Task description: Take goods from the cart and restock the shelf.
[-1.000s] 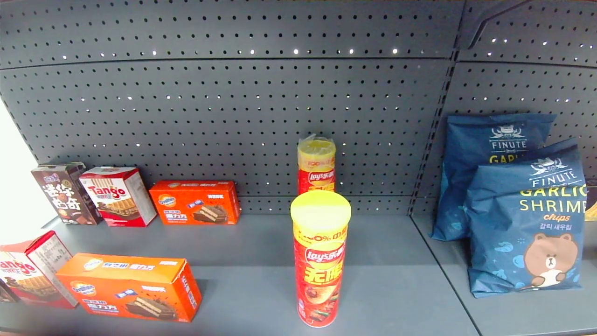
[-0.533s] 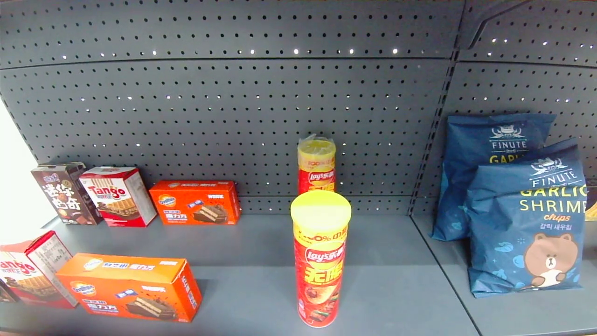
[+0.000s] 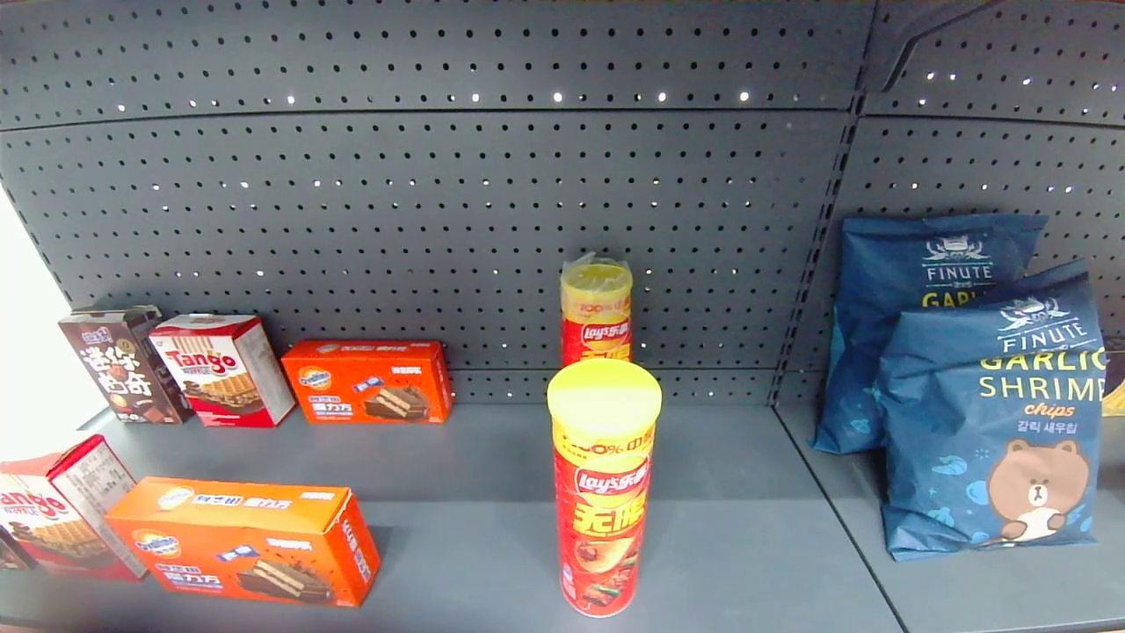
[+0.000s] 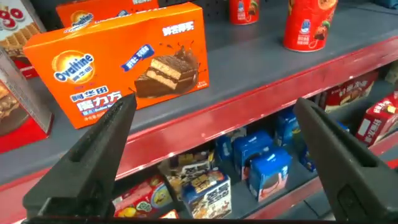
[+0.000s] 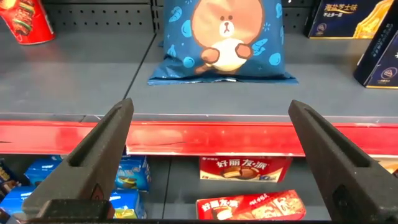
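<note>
**Q:** What is differing from the head view of a second ago?

**A:** Nothing is differing. Every package is sitting where it was, and the camera is holding the same framing.

**Q:** How are the grippers standing?

**A:** The left gripper (image 4: 214,102) is holding its two dark, matte, wedge-shaped fingers spread wide apart. It is hanging before the shelf's glossy red edge strip (image 4: 249,102), with the front orange box (image 4: 121,62) lying just beyond. The right gripper (image 5: 211,104) is likewise standing fully spread, facing the front blue bag (image 5: 224,40).

**Q:** Where are the goods resting, and what forms are they taking?

**A:** All are resting on the shelf (image 3: 729,527), a smooth grey deck backed by a perforated panel (image 3: 395,220).
- **Cans:** The front chip can (image 3: 603,488), a tall red cylinder with a flat yellow lid, is standing upright near the front edge. The rear chip can (image 3: 596,309), its lid wrapped in crinkled clear film, is standing directly behind it against the panel.
- **Cartons:** To the left, the front orange box is lying on its long side. The rear orange box (image 3: 367,381) is lying near the panel, and both are rectangular cardboard cartons. A red-and-white wafer box (image 3: 221,369) and a brown carton (image 3: 123,365) are standing beside the rear one.
- **Bags:** To the right, the front blue bag, soft and creased, is leaning upright and overlapping the rear blue bag (image 3: 914,290).
</note>
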Controlling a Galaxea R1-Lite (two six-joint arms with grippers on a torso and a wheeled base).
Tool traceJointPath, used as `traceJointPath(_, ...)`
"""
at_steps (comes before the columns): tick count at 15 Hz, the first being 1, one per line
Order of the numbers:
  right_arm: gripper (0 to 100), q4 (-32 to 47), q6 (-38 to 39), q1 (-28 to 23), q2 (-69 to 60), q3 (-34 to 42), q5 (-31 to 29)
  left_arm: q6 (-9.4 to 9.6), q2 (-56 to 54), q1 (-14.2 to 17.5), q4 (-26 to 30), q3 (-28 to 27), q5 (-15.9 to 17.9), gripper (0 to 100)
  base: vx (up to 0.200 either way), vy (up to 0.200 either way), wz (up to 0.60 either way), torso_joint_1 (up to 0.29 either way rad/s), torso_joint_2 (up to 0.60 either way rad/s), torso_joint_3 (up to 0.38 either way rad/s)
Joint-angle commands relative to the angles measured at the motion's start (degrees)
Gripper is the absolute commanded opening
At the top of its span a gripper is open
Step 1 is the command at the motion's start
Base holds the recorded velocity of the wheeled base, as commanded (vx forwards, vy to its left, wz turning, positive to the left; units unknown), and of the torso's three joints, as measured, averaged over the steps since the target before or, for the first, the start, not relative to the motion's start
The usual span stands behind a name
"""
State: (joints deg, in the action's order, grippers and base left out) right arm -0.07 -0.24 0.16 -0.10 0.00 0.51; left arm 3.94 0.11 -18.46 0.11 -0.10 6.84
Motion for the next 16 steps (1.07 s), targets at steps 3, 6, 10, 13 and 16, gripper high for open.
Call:
traceJointPath(3, 100, 0.0, 0.0, 0.0, 0.1, 0.0, 0.0, 0.19, 6.6, 13.0, 0.0, 0.1, 1.2, 100, 0.000, 0.000, 0.00, 0.000, 0.00, 0.000)
traceJointPath(6, 100, 0.0, 0.0, 0.0, 0.1, 0.0, 0.0, 0.19, 4.6, 16.0, 0.0, 0.1, 1.2, 100, 0.000, 0.000, 0.00, 0.000, 0.00, 0.000)
traceJointPath(10, 100, 0.0, 0.0, 0.0, 0.1, 0.0, 0.0, -0.86, -0.1, 18.6, 0.0, 0.1, 0.6, 100, 0.000, 0.000, 0.00, 0.000, 0.00, 0.000)
traceJointPath(13, 100, 0.0, 0.0, 0.0, 0.1, 0.0, 0.0, -1.04, -0.1, 18.6, 0.0, 0.1, 0.6, 100, 0.000, 0.000, 0.00, 0.000, 0.00, 0.000)
traceJointPath(16, 100, 0.0, 0.0, 0.0, 0.1, 0.0, 0.0, -1.13, -0.1, 18.6, 0.0, 0.1, 0.6, 100, 0.000, 0.000, 0.00, 0.000, 0.00, 0.000)
